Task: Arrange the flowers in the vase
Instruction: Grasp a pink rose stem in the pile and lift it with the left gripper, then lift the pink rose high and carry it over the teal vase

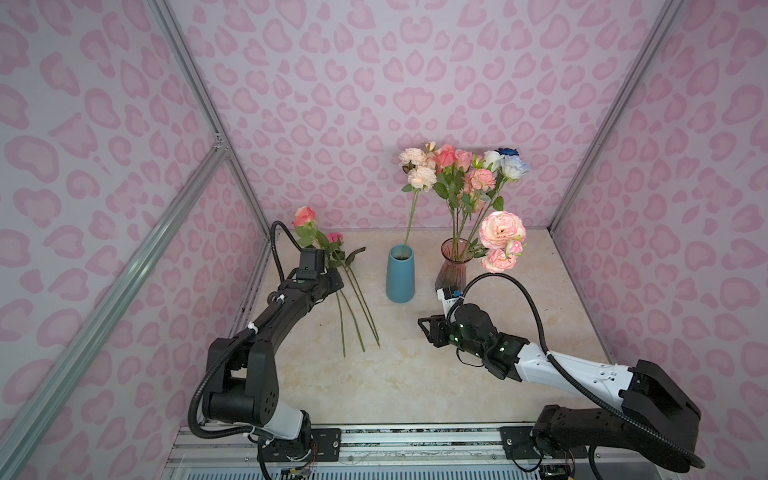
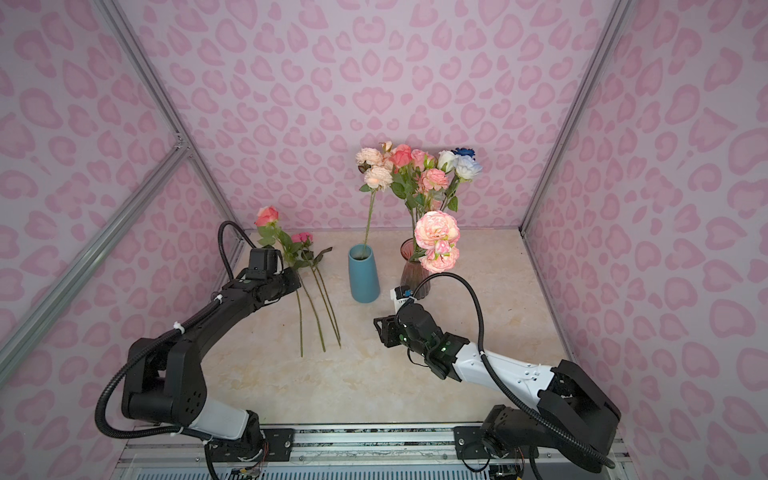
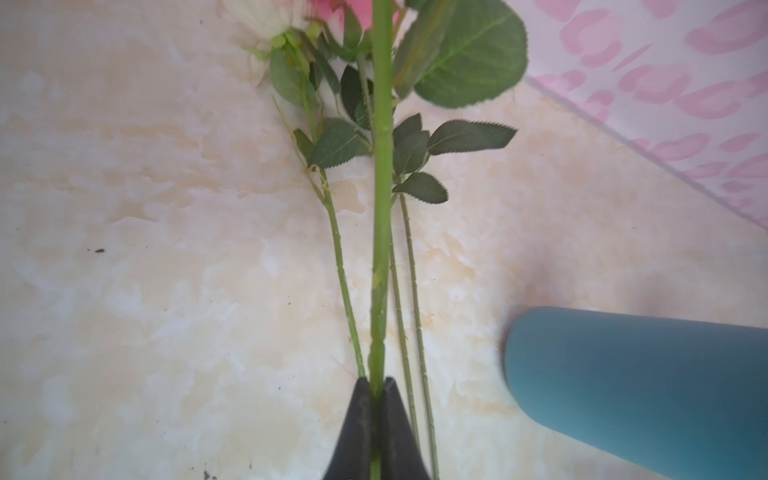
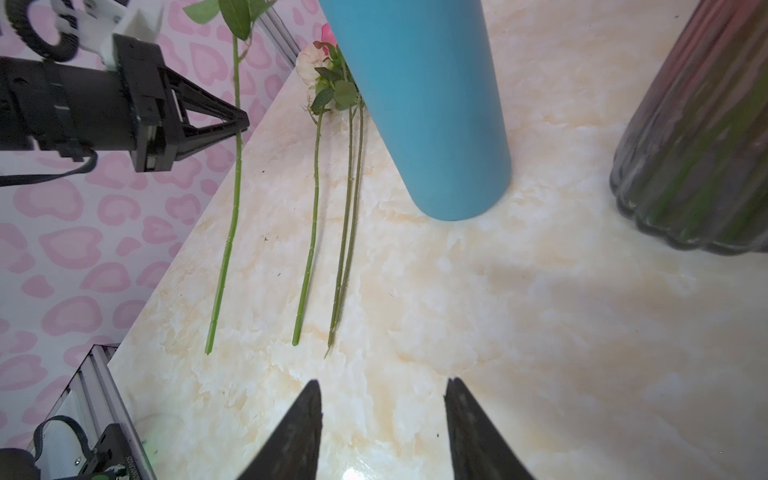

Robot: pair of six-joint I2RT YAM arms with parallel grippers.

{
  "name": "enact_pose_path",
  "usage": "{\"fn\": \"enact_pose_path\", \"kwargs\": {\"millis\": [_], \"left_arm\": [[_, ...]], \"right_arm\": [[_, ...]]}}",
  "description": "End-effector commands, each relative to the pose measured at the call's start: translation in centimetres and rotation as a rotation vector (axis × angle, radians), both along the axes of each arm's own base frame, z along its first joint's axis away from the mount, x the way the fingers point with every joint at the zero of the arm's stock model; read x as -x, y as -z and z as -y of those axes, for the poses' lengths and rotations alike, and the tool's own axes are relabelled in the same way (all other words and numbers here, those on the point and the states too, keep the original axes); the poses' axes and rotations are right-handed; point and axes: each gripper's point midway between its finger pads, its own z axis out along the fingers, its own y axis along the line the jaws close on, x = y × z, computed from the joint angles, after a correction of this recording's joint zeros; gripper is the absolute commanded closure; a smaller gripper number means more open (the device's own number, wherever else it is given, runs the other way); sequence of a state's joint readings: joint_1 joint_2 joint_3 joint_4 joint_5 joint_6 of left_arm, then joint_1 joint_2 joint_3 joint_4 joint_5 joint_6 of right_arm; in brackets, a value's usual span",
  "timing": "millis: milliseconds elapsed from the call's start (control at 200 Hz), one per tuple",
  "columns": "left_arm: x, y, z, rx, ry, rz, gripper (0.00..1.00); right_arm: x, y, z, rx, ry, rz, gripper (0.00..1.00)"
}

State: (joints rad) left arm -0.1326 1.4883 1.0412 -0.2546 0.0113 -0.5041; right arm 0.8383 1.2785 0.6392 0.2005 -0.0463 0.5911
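The left end effector (image 3: 377,388) pinches the coral rose stem (image 3: 381,216), apparently raised, by the desk (image 1: 324,374) edge. The right end effector (image 4: 384,390) gapes half-open, empty, over bare desk near the blue vase (image 1: 400,274).

In the left wrist view the held stem (image 3: 381,208) leaves the frame before its bloom can be made out, and the blue vase (image 3: 644,382) is blurred and cropped, mouth unseen; in the right wrist view the glass vase (image 4: 698,145) is a cropped, blurred flank. In both top views the tips of the left gripper (image 1: 338,279) are hidden by its own body; the glass vase's foot sits partly behind the right wrist camera (image 1: 446,296).
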Motion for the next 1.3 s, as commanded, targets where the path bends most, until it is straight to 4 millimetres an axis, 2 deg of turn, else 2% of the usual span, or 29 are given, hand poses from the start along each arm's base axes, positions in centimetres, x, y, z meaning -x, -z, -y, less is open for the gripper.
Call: {"fn": "enact_pose_path", "kwargs": {"millis": [0, 65, 170, 325, 455, 475, 560, 640, 655, 665, 685, 775, 925, 1085, 1295], "left_arm": [[0.7, -4.2, 0.3, 0.02, 0.02, 0.107, 0.97], [1.0, -7.6, 0.7, 0.041, 0.036, 0.205, 0.97], [1.3, -14.3, 2.2, 0.066, 0.091, 0.415, 0.97], [2.4, -24.0, 4.2, 0.046, 0.142, 0.736, 0.97], [2.8, -30.9, 5.1, 0.067, 0.153, 0.931, 0.97], [3.0, -32.5, 5.3, 0.074, 0.153, 0.982, 0.97], [3.0, -36.4, 5.9, 0.09, 0.155, 1.113, 0.97], [2.6, -38.7, 7.0, 0.115, 0.176, 1.196, 0.97], [2.3, -38.6, 7.3, 0.113, 0.18, 1.196, 0.97], [2.5, -39.6, 7.4, 0.116, 0.181, 1.219, 0.97], [2.4, -40.2, 7.7, 0.118, 0.188, 1.235, 0.97], [1.3, -41.2, 9.4, 0.138, 0.201, 1.275, 0.97], [-0.4, -40.7, 13.0, 0.164, 0.252, 1.283, 0.97], [-1.7, -38.3, 16.4, 0.121, 0.298, 1.241, 0.97], [-3.4, -34.4, 18.6, 0.096, 0.33, 1.169, 0.97]], "right_arm": [[0.1, -0.6, -0.2, -0.005, -0.005, 0.01, 0.51], [0.1, -1.1, -0.4, 0.002, -0.014, 0.027, 0.51], [-0.2, -2.1, -0.5, 0.015, -0.026, 0.079, 0.51], [-0.9, -3.7, 0.7, 0.001, 0.03, 0.194, 0.51], [-1.4, -4.2, 1.0, -0.012, 0.056, 0.236, 0.51], [-1.5, -4.3, 1.0, -0.01, 0.058, 0.238, 0.51], [-1.8, -4.0, 0.9, 0.002, 0.067, 0.245, 0.52], [-2.0, -4.0, 0.8, -0.014, 0.073, 0.258, 0.52], [-2.1, -4.0, 0.8, -0.017, 0.074, 0.26, 0.52], [-2.1, -4.0, 0.7, -0.02, 0.074, 0.262, 0.52], [-2.1, -4.1, 0.7, -0.026, 0.077, 0.266, 0.52], [-2.5, -4.3, 0.5, -0.029, 0.081, 0.279, 0.52], [-2.7, -4.8, 0.3, -0.021, 0.076, 0.304, 0.52], [-2.4, -3.9, 1.3, -0.012, 0.098, 0.313, 0.52], [-2.4, -3.3, 1.9, -0.003, 0.124, 0.301, 0.52]]}}
